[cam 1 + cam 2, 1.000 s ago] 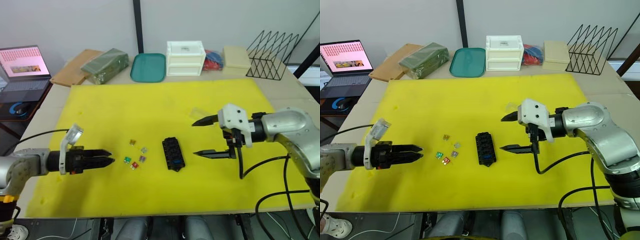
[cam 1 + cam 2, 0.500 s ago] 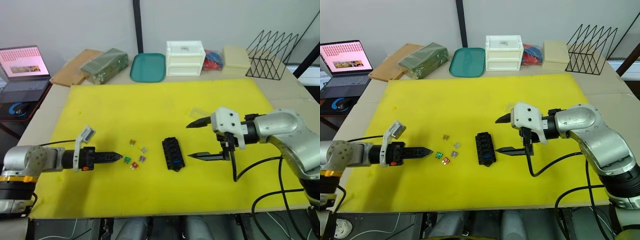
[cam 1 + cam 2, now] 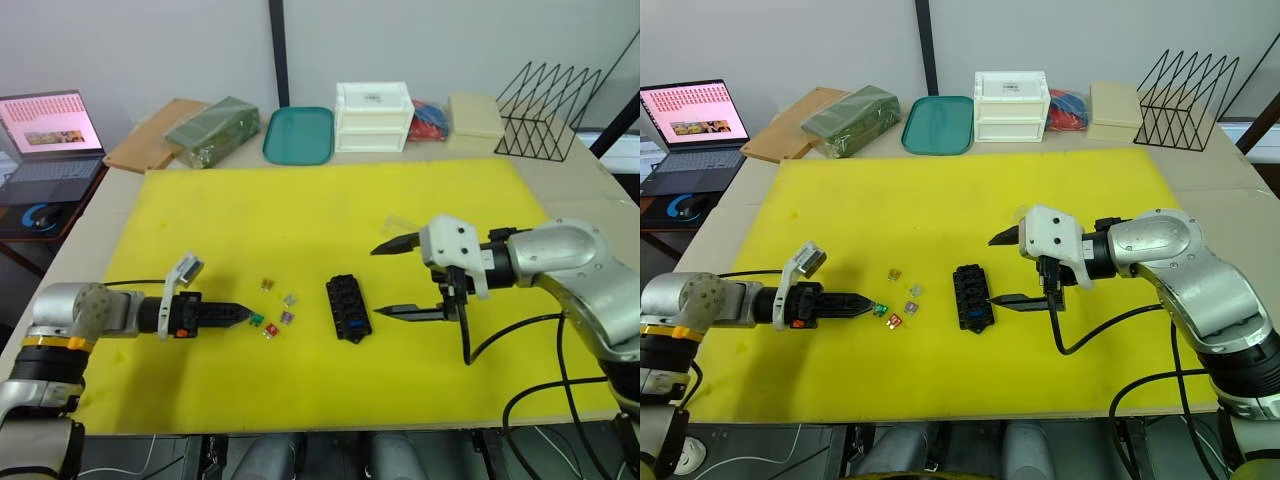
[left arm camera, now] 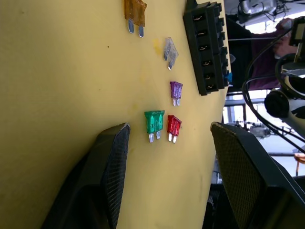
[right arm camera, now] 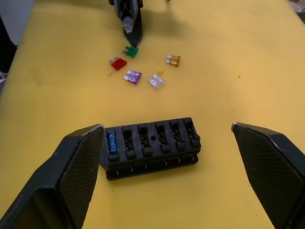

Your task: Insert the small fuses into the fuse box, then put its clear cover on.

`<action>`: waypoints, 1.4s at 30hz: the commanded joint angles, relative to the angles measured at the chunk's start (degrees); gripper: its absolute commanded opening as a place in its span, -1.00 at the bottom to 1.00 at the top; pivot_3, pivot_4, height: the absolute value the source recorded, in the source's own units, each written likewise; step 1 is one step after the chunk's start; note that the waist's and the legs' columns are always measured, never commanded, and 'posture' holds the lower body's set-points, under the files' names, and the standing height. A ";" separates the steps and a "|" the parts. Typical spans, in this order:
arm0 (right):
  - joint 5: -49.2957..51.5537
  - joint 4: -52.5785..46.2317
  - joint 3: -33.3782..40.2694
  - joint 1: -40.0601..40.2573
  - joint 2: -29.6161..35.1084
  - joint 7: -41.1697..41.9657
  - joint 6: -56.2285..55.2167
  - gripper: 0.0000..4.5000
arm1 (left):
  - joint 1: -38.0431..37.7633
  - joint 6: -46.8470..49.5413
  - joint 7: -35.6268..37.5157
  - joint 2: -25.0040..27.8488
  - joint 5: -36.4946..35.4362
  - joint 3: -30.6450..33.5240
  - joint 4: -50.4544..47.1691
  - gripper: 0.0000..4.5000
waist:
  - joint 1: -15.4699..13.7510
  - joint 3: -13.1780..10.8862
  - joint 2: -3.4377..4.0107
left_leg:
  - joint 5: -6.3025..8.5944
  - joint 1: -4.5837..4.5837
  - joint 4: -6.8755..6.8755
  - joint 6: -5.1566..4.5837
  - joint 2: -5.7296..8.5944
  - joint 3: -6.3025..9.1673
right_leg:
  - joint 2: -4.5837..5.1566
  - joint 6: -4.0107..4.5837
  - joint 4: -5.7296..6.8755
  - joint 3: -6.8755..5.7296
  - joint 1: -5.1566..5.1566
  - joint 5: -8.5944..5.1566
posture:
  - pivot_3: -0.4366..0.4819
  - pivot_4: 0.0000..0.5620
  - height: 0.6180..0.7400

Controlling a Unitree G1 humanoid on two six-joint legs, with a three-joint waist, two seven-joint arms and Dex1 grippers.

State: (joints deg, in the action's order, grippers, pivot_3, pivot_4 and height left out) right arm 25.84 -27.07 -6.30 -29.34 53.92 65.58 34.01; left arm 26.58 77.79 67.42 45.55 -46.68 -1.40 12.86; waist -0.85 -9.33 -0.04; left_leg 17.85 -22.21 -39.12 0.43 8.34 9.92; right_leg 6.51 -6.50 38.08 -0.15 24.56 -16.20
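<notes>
A: Head views, status?
B: Box (image 3: 347,308) mid mat (image 3: 300,210) on the counter (image 3: 570,170), one blue fuse (image 3: 355,325) in, other slots look empty. Five fuses loose just left of it: green (image 3: 256,320), red (image 3: 268,330), purple (image 3: 285,318), grey (image 3: 288,299), brown (image 3: 266,285). Cover (image 3: 398,224) is a faint clear patch behind the right gripper (image 3: 392,280), not on yet. So one in, five plus cover to go.
A: Left wrist?
B: Left gripper (image 4: 167,131) fingers apart, narrow-ish, empty, straddling green (image 4: 154,121) and red (image 4: 173,126). Head views read near closed, I go by the wrist.
A: Right wrist?
B: Fingers wide, empty, box (image 5: 151,145) between them but not touched.
A: Vs 1 s ago?
B: Left gripper (image 3: 866,303) has moved in, from well short of the fuses to tips at green. Right came slightly closer to the box. Fuses, box same spots.
</notes>
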 commanded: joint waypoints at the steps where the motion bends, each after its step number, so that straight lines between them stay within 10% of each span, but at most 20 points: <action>1: -0.30 -2.06 0.21 -0.08 0.13 -0.37 -0.35 1.00 | 0.17 -0.22 0.26 -1.83 0.78 -2.29 0.53 0.27 | -0.03 0.00 0.00 | 0.00 0.00 -0.01 0.00 0.01 0.00 | 0.01 0.00 0.00 0.00 -0.01 0.00 | -0.05 -0.47 1.00; 11: -0.89 -2.20 0.17 0.20 0.27 -0.29 -0.30 1.00 | 0.23 -1.06 1.49 -2.64 2.00 -3.62 0.10 0.27 | -0.02 0.01 0.00 | 0.00 0.00 -0.02 0.00 0.02 0.00 | 0.02 -0.01 0.01 0.00 -0.01 0.01 | -0.05 -0.47 1.00; 17: -1.34 -1.93 -0.05 0.17 0.23 -0.16 -0.64 1.00 | -0.85 -2.17 2.36 -1.45 2.92 -4.49 -0.45 -0.43 | 0.12 0.01 0.00 | 0.00 0.00 -0.01 0.00 0.02 0.00 | 0.02 -0.01 0.01 0.00 -0.01 0.01 | -0.05 -0.47 1.00; 27: -2.38 -0.83 -0.83 -0.66 -0.37 0.26 -1.47 1.00 | -1.98 -4.60 3.08 -0.55 4.43 -5.07 -0.05 -0.43 | 0.26 0.01 0.00 | 0.00 0.00 -0.01 0.00 0.01 0.00 | 0.01 -0.01 0.00 0.00 0.01 0.01 | -0.05 -0.47 1.00; 32: -2.61 -0.29 -1.17 -1.03 -0.45 0.38 -1.78 1.00 | -2.19 -5.46 3.90 -0.16 5.05 -5.22 0.27 -0.97 | 0.27 0.03 0.03 | 0.00 0.00 0.00 0.00 0.01 0.00 | 0.00 -0.01 0.01 0.00 0.01 0.01 | -0.05 -0.47 1.00; 42: -3.06 -0.11 -1.51 -1.02 -0.60 0.48 -2.27 1.00 | -2.59 -9.00 3.92 -0.25 6.21 -4.35 0.28 -0.99 | 0.27 0.05 0.07 | 0.00 0.01 0.00 0.00 0.01 0.00 | 0.00 -0.01 0.02 0.00 0.01 0.01 | -0.05 -0.47 1.00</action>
State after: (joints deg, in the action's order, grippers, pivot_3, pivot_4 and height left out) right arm 22.74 -26.70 -8.24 -29.35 53.54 65.77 32.53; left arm 24.99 69.32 72.33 44.99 -41.93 -5.84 12.24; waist -0.59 -9.28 0.04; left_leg 17.85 -22.19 -39.12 0.43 8.34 9.92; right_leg 6.51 -6.51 38.11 -0.15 24.57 -16.19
